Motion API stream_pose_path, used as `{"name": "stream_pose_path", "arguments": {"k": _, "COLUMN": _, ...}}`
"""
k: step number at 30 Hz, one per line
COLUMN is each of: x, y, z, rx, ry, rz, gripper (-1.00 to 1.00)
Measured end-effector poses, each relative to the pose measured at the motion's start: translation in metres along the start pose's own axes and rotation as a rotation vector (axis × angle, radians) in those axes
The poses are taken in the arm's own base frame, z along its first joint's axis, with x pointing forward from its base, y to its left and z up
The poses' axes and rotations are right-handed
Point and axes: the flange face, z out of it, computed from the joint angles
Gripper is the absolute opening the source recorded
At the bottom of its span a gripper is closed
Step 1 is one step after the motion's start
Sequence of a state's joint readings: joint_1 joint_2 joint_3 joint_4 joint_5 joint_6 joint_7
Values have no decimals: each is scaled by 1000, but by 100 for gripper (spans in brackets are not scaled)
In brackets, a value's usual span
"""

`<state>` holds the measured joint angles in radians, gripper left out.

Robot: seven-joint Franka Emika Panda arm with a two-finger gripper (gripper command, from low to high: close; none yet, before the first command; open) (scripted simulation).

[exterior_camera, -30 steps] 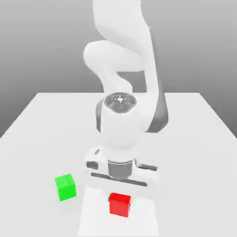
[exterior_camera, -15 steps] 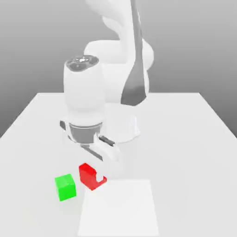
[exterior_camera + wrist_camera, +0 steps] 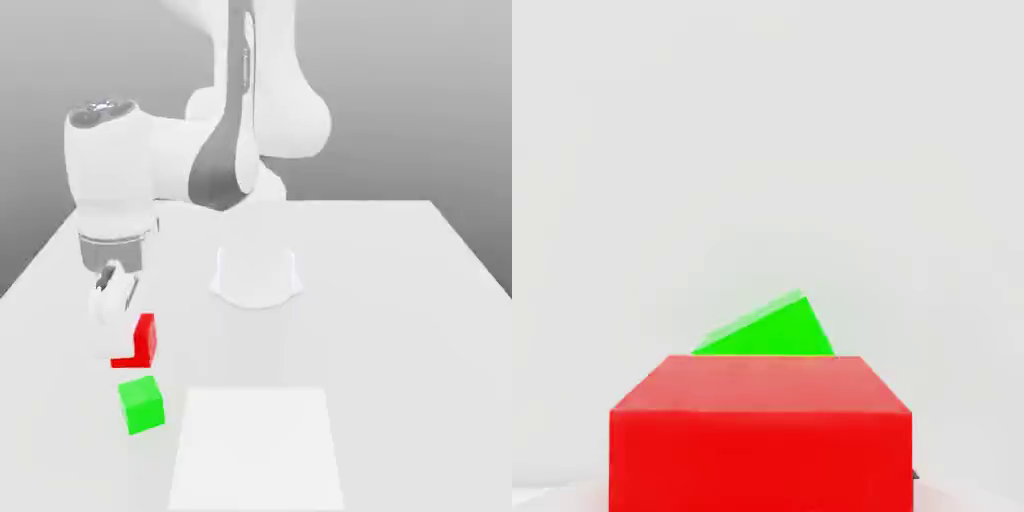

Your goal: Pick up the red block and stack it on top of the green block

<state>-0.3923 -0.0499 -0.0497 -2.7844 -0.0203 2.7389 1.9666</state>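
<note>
Transport looks well under way: at the exterior view's left, the hand (image 3: 128, 335) pinches the red block (image 3: 143, 340), lifted off the white surface (image 3: 400, 300) and hanging just above and behind the green block (image 3: 141, 403), not touching it. Aligning, lowering and release remain. Farther right, a pale square patch (image 3: 255, 450) lies flat; open room surrounds both cubes, though the surface's left edge is near.
</note>
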Motion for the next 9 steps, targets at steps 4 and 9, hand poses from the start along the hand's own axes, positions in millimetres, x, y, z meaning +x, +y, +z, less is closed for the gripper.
{"name": "stream_pose_path", "arguments": {"k": 4, "x": 0, "y": 1, "z": 28, "rx": -1, "ry": -1, "rz": 0, "gripper": -100}}
{"name": "stream_pose_path", "arguments": {"k": 9, "x": -1, "y": 3, "z": 42, "rx": -3, "ry": -2, "rz": -2, "gripper": 100}}
